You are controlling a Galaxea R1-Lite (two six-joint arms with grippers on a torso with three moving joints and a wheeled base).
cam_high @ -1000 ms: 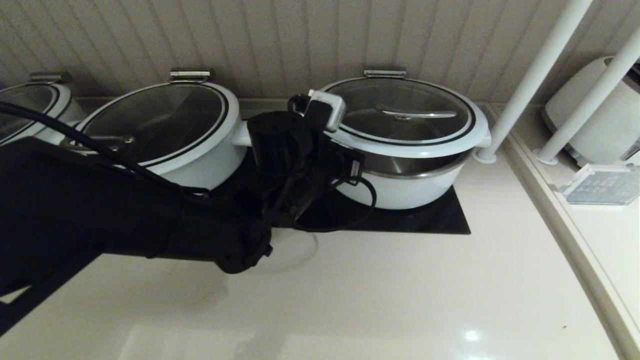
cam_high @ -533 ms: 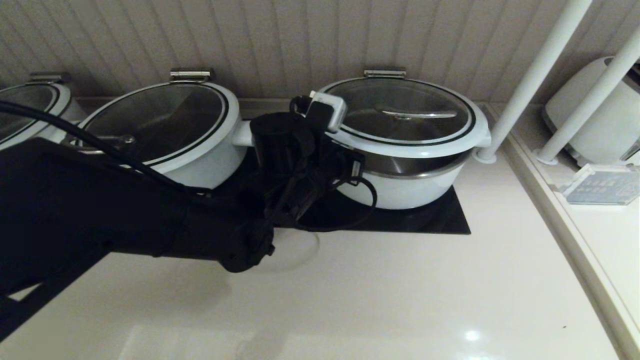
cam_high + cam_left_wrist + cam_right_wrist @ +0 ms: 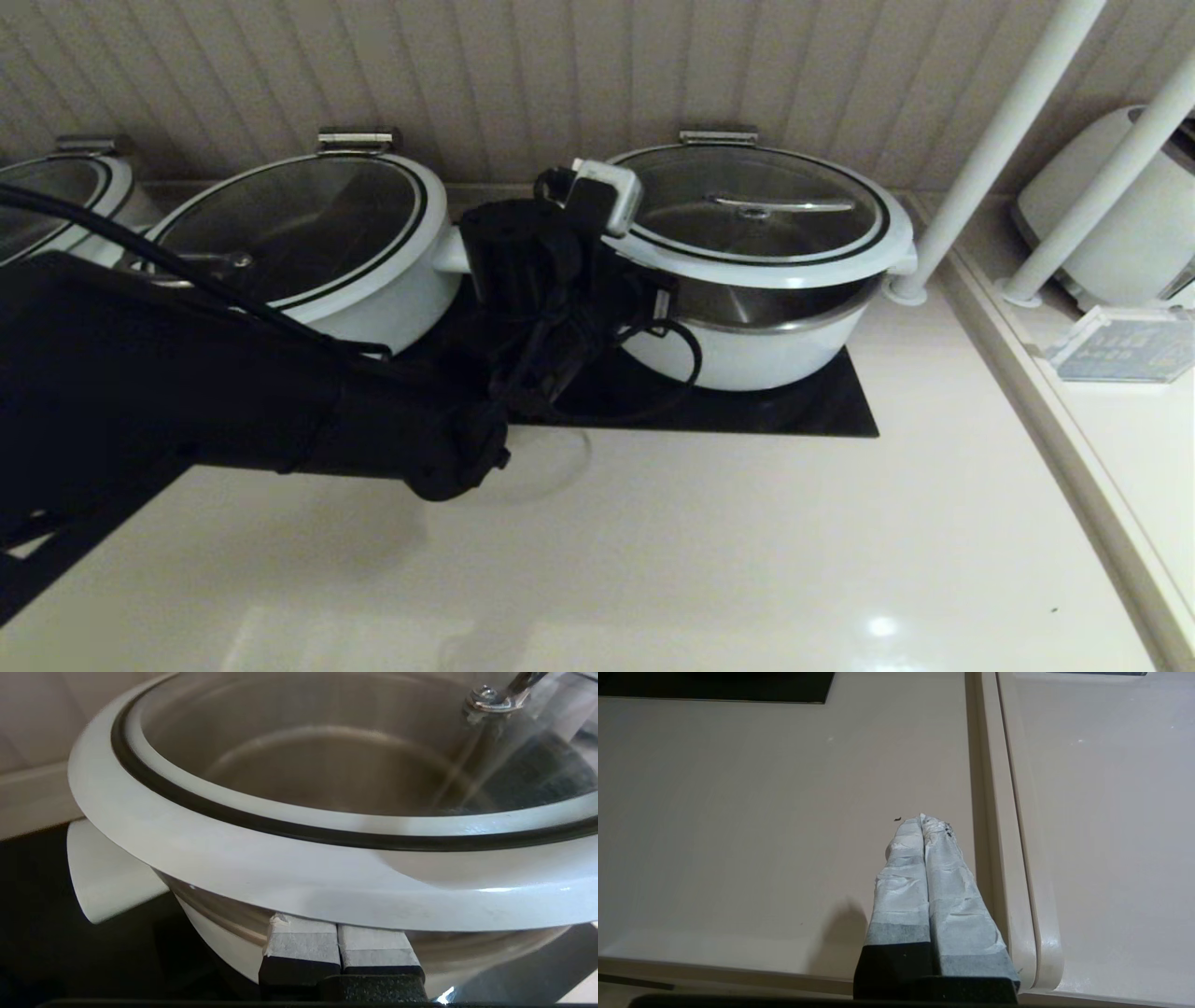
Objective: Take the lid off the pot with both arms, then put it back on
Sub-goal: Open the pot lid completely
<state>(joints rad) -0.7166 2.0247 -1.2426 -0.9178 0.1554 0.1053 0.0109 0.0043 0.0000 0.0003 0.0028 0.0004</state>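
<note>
Cream counter (image 3: pixel 747 560), black mat (image 3: pixel 822 411): pot (image 3: pixel 756 359) on mat, lid (image 3: pixel 747 219) front edge tilted up. Left gripper (image 3: pixel 338 945), fingers pressed together, wedged beneath lid rim; lift slowly, keep contact. Right gripper (image 3: pixel 924 830), closed and empty, away from pot.

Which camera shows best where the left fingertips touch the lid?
The left wrist view: the left gripper, shut, is tucked under the lid rim, above the pot. In the head view the arm hides that contact. The right wrist view shows only counter.
</note>
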